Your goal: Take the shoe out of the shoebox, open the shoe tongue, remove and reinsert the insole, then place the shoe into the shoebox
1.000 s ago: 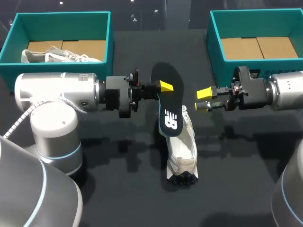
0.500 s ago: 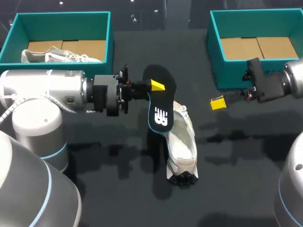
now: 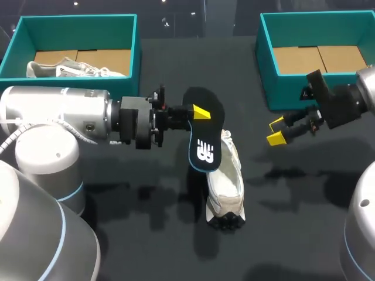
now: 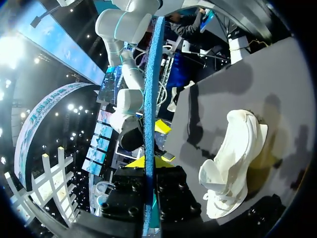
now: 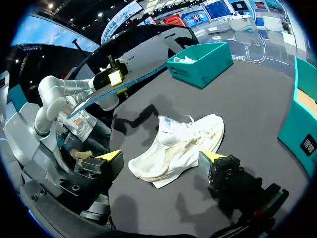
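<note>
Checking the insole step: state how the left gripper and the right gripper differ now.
The left gripper is shut on the black insole; the right gripper is open, holding nothing. The left gripper's insole hangs over the white shoe; the right gripper sits aside, near the right shoebox. Both have yellow tips.

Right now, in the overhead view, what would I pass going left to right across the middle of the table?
Left arm → left pincer, shut on the black insole → right pincer, open → right arm.
</note>
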